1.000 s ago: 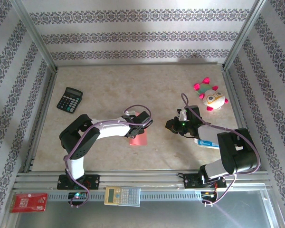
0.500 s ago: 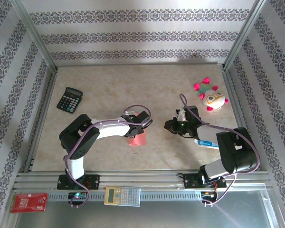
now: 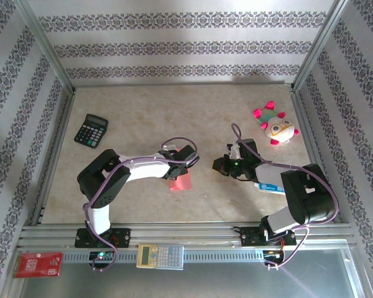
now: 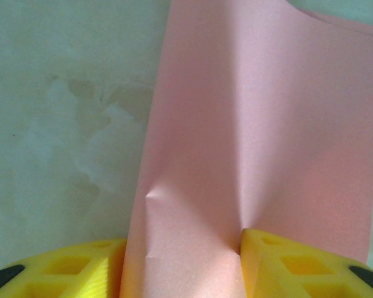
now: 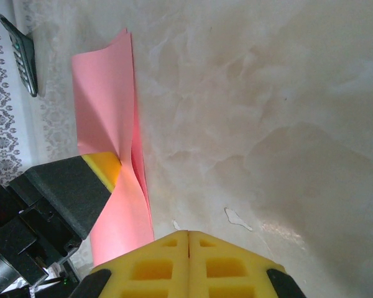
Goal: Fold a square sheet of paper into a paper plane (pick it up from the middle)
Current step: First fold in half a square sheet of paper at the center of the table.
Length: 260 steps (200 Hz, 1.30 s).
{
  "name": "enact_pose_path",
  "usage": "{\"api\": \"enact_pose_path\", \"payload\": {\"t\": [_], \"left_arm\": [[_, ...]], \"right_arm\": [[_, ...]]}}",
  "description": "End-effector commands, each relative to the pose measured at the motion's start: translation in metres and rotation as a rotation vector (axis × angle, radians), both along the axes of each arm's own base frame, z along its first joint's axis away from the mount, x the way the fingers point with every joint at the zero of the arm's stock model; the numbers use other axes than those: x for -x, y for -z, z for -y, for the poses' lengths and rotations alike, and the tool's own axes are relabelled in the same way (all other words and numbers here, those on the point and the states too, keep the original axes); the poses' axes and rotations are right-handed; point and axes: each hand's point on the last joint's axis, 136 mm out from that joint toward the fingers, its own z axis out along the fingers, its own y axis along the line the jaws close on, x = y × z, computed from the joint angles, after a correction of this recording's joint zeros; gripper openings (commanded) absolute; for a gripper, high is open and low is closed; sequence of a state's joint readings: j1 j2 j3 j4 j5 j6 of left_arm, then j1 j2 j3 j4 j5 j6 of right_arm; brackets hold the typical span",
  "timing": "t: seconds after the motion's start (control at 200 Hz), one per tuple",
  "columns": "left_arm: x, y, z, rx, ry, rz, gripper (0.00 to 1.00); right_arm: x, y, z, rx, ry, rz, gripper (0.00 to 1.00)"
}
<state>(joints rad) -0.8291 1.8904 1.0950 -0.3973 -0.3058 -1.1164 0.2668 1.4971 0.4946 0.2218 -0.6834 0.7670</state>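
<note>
Pick-up step: I am pinching the pink sheet (image 4: 255,124) at its middle with the left fingers (image 4: 286,264), over the bench (image 5: 267,93). The right fingers (image 5: 155,267) are hanging clenched and empty nearby. The next move, I judge, is calling for a steadied centre crease.

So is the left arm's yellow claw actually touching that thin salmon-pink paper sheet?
Touching. The left wrist view shows the salmon-pink paper sheet running between the fingers of the left gripper, dimpled where one yellow finger presses in.
</note>
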Motion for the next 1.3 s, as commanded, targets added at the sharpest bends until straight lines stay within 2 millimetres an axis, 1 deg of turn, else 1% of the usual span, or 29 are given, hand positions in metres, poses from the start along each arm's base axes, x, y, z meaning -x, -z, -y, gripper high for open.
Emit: {"api": "enact_pose_path", "payload": {"t": [0.0,0.29,0.43,0.545,0.799,0.944,1.094,1.224,1.294], "left_arm": [[-0.044,0.047,-0.010,0.085,-0.122,0.083,0.49],[-0.045,0.046,-0.011,0.091,-0.131,0.093,0.50],[-0.044,0.046,-0.013,0.100,-0.139,0.099,0.49],[-0.043,0.046,-0.012,0.123,-0.141,0.105,0.46],[-0.043,0.042,-0.010,0.138,-0.134,0.110,0.47],[-0.042,0.045,-0.010,0.143,-0.135,0.107,0.48],[-0.041,0.048,-0.011,0.143,-0.135,0.102,0.48],[-0.040,0.050,-0.010,0.150,-0.134,0.099,0.50],[-0.041,0.049,-0.008,0.166,-0.123,0.106,0.49]], "right_arm": [[0.002,-0.001,-0.006,-0.018,-0.019,0.000,0.05],[0.002,-0.001,-0.008,-0.021,-0.021,-0.001,0.05],[0.003,-0.002,-0.008,-0.022,-0.024,0.002,0.05],[0.003,-0.002,-0.008,-0.022,-0.027,0.004,0.05],[0.002,-0.003,-0.009,-0.024,-0.029,0.006,0.05],[0.001,-0.006,-0.014,-0.035,-0.043,0.012,0.05],[-0.001,-0.013,-0.025,-0.054,-0.076,0.033,0.06],[-0.009,-0.019,-0.033,-0.065,-0.081,0.051,0.08],[-0.015,-0.021,-0.035,-0.081,-0.075,0.052,0.09]]}}
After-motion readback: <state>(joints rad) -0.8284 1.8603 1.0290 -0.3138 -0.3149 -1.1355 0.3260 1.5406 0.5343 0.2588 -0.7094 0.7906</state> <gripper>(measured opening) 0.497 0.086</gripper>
